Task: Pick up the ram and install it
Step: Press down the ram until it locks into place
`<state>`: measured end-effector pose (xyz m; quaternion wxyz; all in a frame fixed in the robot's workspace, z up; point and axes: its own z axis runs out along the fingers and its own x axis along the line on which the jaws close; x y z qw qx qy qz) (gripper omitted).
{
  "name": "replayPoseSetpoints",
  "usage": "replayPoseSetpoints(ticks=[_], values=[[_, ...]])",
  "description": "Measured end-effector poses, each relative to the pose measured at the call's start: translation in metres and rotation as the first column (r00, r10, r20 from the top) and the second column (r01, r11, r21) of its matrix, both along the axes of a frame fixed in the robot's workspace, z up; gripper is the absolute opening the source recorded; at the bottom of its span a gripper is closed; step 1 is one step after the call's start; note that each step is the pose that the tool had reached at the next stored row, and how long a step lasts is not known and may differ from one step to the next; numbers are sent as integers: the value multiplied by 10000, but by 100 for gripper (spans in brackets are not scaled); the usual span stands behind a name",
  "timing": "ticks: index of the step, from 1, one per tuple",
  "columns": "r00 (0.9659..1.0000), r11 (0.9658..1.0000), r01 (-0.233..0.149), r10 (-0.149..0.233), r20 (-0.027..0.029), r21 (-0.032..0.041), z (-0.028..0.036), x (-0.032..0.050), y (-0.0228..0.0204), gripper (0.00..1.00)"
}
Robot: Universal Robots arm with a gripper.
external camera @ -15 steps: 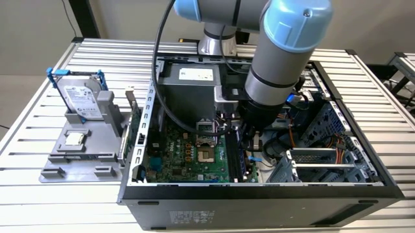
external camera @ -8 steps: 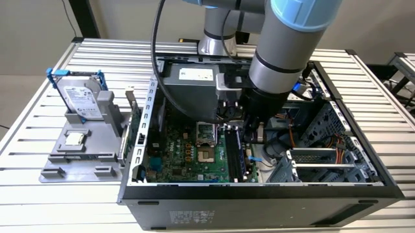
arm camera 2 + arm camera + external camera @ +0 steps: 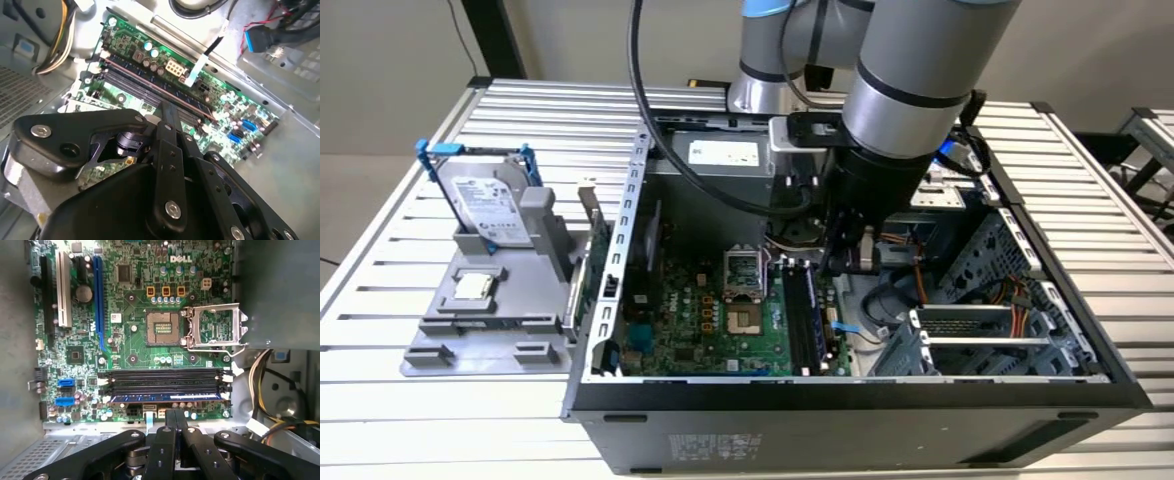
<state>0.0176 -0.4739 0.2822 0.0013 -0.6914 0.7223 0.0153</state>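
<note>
Gripper [image 3: 175, 422] fingers were pressed together, holding nothing, just beside the ram [image 3: 165, 397]. That ram sat in the motherboard [image 3: 135, 340] slot.

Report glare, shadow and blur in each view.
Exterior view: even light, the arm shading the case's interior. Second wrist view: glare whitens the metal beyond the motherboard; the gripper looms soft. First wrist view: the ram sharp, the chassis edges dim.
</note>
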Motion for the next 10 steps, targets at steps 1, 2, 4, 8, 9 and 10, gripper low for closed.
replayPoseSetpoints(ticks=[1,2,4,8,9,10], values=[[10000,10000,1,-1,1,2,-1,0,0,0],[10000,10000,1,-1,1,1,0,0,0,0],[10000,10000,0,0,1,2,-1,0,0,0],[10000,10000,1,-1,0,1,2,0,0,0],[10000,10000,0,0,0,0,2,0,0,0],[10000,10000,1,-1,0,1,2,0,0,0]])
